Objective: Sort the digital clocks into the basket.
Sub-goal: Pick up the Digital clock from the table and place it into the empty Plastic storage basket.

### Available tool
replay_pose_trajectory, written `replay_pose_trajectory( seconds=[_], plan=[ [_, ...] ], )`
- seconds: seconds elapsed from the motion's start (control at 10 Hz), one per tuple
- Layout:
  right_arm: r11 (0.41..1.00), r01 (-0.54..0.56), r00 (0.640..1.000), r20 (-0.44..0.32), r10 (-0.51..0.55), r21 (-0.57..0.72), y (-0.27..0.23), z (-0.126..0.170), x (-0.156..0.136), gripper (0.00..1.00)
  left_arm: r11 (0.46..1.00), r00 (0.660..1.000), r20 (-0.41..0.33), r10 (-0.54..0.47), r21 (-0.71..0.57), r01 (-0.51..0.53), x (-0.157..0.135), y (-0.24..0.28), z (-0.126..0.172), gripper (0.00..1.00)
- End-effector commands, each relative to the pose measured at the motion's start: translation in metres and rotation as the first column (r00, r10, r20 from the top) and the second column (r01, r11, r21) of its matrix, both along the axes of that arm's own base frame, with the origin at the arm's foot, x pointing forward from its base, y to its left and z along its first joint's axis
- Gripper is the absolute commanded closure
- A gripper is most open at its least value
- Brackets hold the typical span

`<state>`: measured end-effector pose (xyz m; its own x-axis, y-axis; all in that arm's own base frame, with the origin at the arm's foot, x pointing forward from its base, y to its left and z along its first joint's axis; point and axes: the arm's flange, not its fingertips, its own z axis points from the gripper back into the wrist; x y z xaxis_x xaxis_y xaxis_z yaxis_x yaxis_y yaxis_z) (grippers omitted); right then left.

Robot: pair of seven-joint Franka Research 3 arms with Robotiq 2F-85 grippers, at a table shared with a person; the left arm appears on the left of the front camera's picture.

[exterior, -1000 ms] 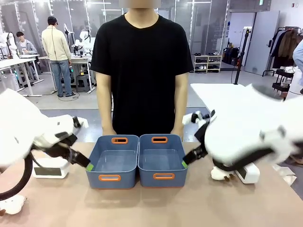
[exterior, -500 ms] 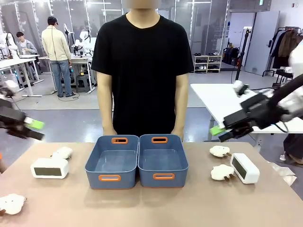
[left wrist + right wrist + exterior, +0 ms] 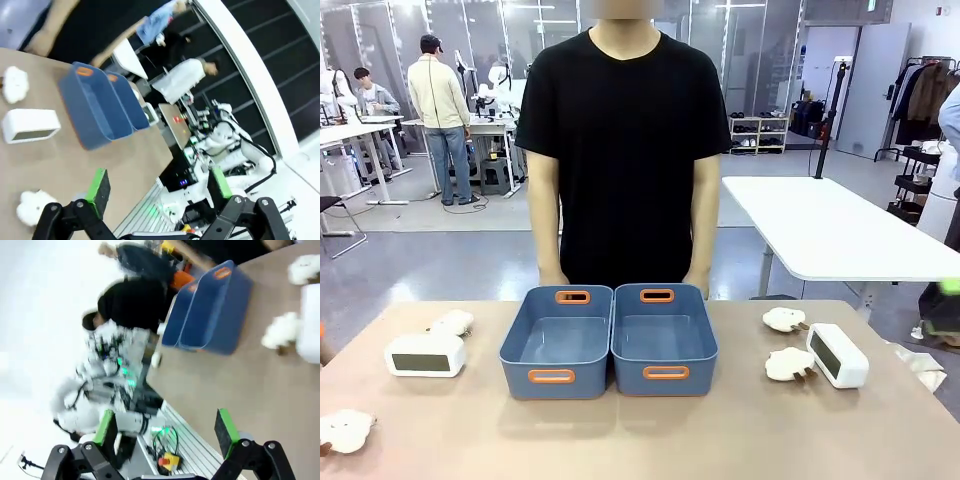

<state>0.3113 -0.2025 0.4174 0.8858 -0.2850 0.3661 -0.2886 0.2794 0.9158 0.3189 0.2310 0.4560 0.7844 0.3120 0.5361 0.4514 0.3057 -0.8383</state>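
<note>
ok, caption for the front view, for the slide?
Left clock and right clock lie outside the two blue baskets, plush toys nearby; a person stands behind.

The left tool (image 3: 159,186) has two black fingers (image 3: 100,187), each faced with a bright green pad. They sit on black jointed links with round silver pivot bolts. The right tool (image 3: 165,429) has the same build: black links, silver bolts and green pads (image 3: 225,426). The person (image 3: 625,120) wears a plain black short-sleeved T-shirt (image 3: 620,190).
</note>
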Motion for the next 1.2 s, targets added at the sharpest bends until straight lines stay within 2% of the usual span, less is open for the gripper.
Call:
replay_pose_trajectory(
  seconds=[0.0, 0.1, 0.2, 1.1],
  plan=[
    [0.996, 0.091, 0.994, 0.051, -0.091, 0.019, -0.015, -0.002, -0.009, 0.0, 0.997, 0.997, 0.035, 0.072, 0.01, -0.072, -0.015, 0.007, 0.002, 0.0],
    [0.995, 0.102, 0.993, 0.061, -0.102, 0.005, -0.016, -0.001, -0.001, 0.0, 0.995, 0.994, 0.042, 0.104, 0.005, -0.105, -0.013, 0.01, -0.002, 0.0],
    [0.998, 0.069, 0.998, 0.004, -0.069, 0.015, -0.024, -0.006, -0.017, 0.0, 0.999, 0.999, 0.001, 0.052, 0.009, -0.052, -0.014, 0.016, -0.002, 0.0],
    [0.998, 0.069, 0.998, 0.004, -0.069, 0.015, -0.024, -0.006, -0.017, 0.0, 0.999, 0.999, 0.001, 0.052, 0.009, -0.052, -0.014, 0.016, -0.002, 0.0]
  ],
)
